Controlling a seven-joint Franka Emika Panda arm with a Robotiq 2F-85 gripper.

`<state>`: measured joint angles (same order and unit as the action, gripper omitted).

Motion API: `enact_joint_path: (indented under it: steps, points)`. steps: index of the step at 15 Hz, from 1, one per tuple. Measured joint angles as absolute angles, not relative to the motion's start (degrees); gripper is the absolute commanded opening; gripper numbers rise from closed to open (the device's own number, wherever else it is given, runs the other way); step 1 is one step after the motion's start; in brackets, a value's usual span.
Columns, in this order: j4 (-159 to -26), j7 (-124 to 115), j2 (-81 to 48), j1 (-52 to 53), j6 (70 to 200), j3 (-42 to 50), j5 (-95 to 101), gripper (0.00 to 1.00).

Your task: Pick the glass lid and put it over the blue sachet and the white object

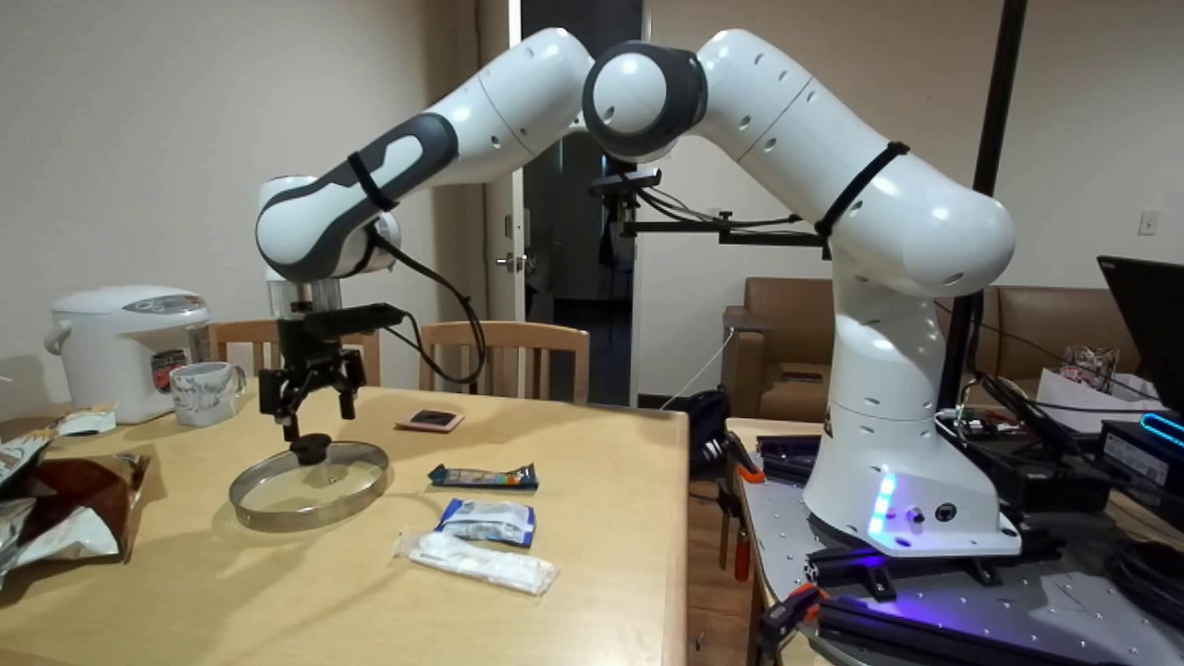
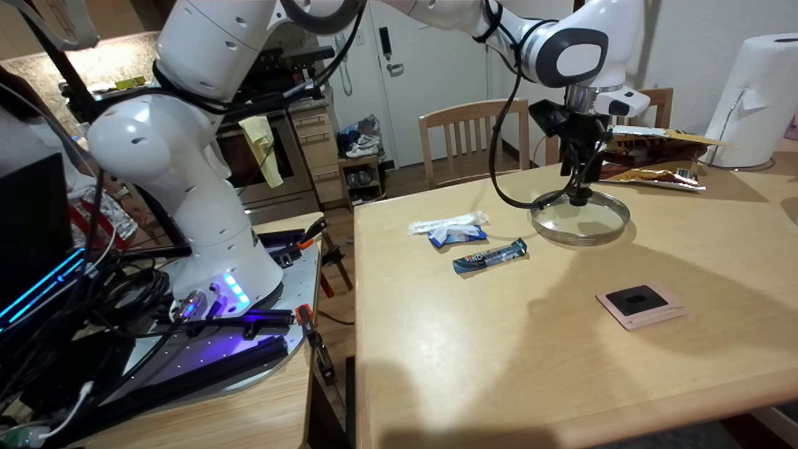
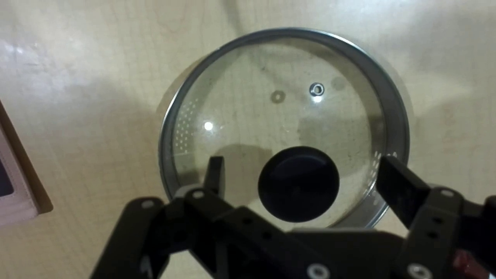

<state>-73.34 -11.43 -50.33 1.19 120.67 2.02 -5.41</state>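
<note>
- Lid, round and made of glass, lies on the table with its black knob up. In the wrist view the gripper hides the bottom part of its rim.
- Fingers are wide apart, one on each side of the knob with a gap there, and they hold nothing. The tips are well above the glass.
- In an exterior view the fingers blur into one dark shape, and a black cord cuts across the rim.
- Blue packet and long white packet lie side by side, away from the lid, in both exterior views; I cannot tell if they touch.
- Dark bar lies near the blue packet, and its small words are hard to read.
- Pink case is cut off in the wrist view, so just a corner shows.
- Shiny brown bag is cut off at the edge of an exterior view.
- Red thing in the wrist view's corner is blurry; I cannot tell what it is.
</note>
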Motion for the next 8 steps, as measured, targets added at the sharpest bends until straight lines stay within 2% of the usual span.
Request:
enact_joint_path:
  steps: [8]
  points:
    - [-72.7, -11.42, -51.88, 2.2, 120.67, 2.06, -4.04, 1.0]
